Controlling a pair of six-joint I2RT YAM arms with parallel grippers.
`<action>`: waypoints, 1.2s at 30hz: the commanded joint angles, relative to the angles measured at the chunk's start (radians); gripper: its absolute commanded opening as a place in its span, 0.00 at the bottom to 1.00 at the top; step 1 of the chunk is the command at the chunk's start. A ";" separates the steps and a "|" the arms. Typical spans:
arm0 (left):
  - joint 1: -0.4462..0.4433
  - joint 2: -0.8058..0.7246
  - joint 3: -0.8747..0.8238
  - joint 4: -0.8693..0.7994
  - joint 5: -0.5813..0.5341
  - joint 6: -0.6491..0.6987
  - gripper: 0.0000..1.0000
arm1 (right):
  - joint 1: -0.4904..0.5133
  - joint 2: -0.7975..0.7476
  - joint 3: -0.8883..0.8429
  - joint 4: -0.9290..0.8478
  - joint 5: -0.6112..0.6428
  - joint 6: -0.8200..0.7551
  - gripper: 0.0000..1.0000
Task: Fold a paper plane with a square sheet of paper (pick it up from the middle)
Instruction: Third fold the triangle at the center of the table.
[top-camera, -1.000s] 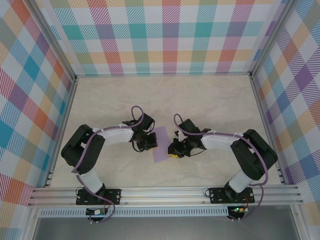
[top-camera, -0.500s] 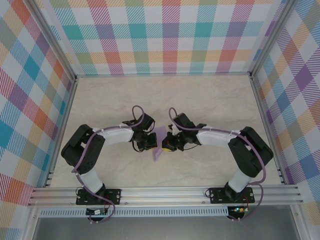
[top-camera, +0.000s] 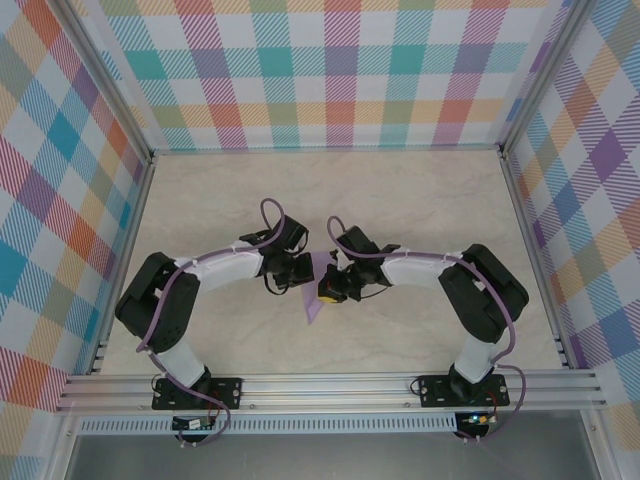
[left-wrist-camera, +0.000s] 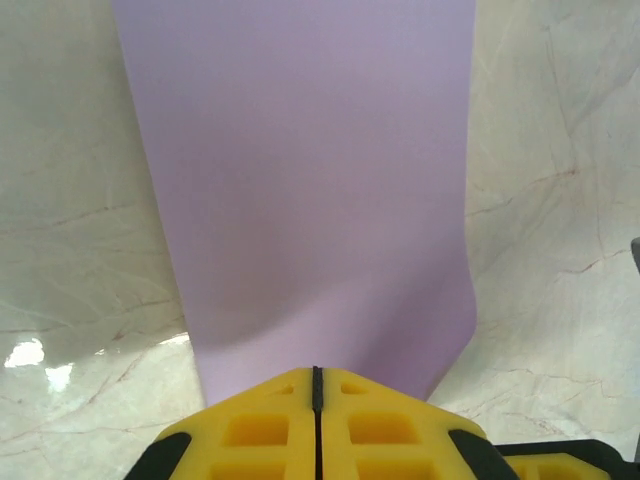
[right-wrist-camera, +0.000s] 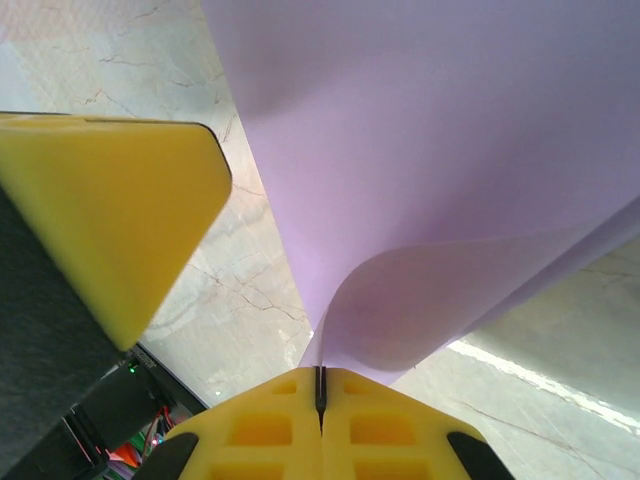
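Note:
The square sheet of paper (top-camera: 314, 303) is plain lavender and lies under the two grippers near the middle of the table. My left gripper (top-camera: 303, 275) is shut, empty, just above the sheet, and the paper stretches away from its yellow fingertips (left-wrist-camera: 260, 430). My right gripper (top-camera: 328, 288) is shut on an edge of the sheet, where the paper (right-wrist-camera: 430, 150) curls over into a loop just above the jaw seam. The left gripper's yellow finger (right-wrist-camera: 110, 210) stands close by in the right wrist view. No folded plane shape is visible.
The pale marbled tabletop (top-camera: 420, 200) is walled by checked panels on three sides, with an aluminium rail (top-camera: 330, 385) along the near edge carrying both arm bases. Nothing else lies on the table.
My right gripper has moved left to the sheet and shut on its edge. The paper now bows up at my right gripper, and both arms have drawn closer together.

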 joint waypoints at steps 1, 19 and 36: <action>0.007 0.043 0.027 -0.009 -0.018 0.018 0.06 | 0.006 0.020 0.030 -0.036 0.035 0.014 0.05; 0.010 0.111 0.039 -0.037 -0.030 0.024 0.05 | 0.011 0.061 0.061 -0.057 0.069 0.069 0.08; 0.010 0.108 0.027 -0.033 -0.021 0.025 0.04 | 0.016 0.096 0.082 -0.080 0.072 0.059 0.09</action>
